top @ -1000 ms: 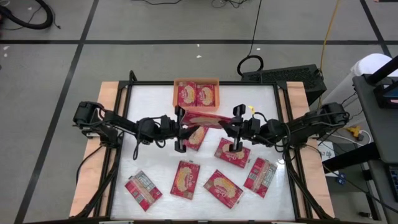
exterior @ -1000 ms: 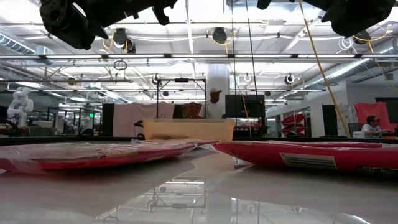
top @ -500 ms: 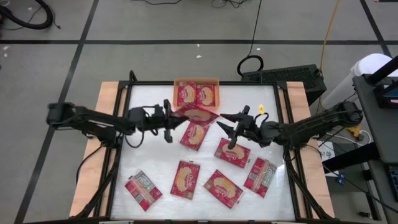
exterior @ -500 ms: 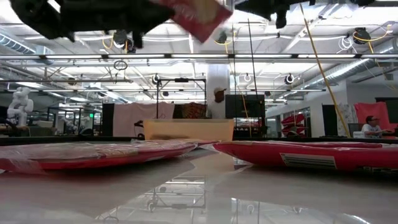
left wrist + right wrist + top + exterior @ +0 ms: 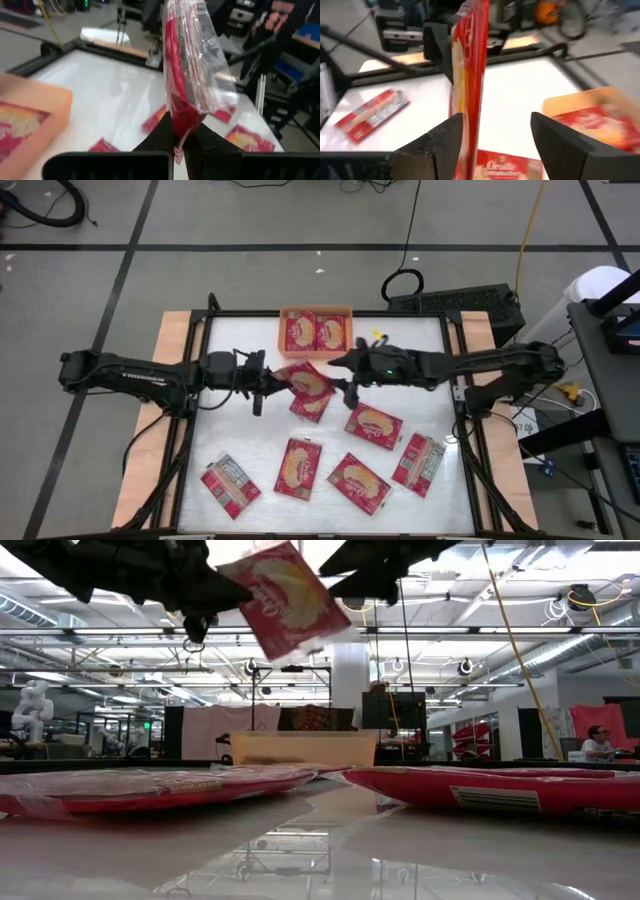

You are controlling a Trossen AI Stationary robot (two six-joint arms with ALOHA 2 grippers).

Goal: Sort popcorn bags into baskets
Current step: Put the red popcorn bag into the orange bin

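My left gripper is shut on one red popcorn bag, held in the air over the table's middle; the bag shows tilted in the low view. My right gripper is open at the bag's other end. In the right wrist view its fingers stand on either side of the bag, which is close to one finger; whether they touch I cannot tell. The orange basket at the far edge holds two bags lying flat. Several more bags lie flat on the table, such as one right of centre. My left gripper pinches the bag's sealed end edge between its two fingers. The fingers come about level from the table's left. The bag stands on edge beyond the fingertips, tilted and lifted clear of the table.
One bag lies just below the held one. Others lie nearer the front edge. Black frame rails run along the table's left and right sides. A person sits far off in the room.
Both grippers have tipped down from pointing up to about level. The bag, held up between them a second ago, has been lowered and turned on edge. My left gripper has drawn back toward the table's left edge with it. My right gripper has moved toward the middle.
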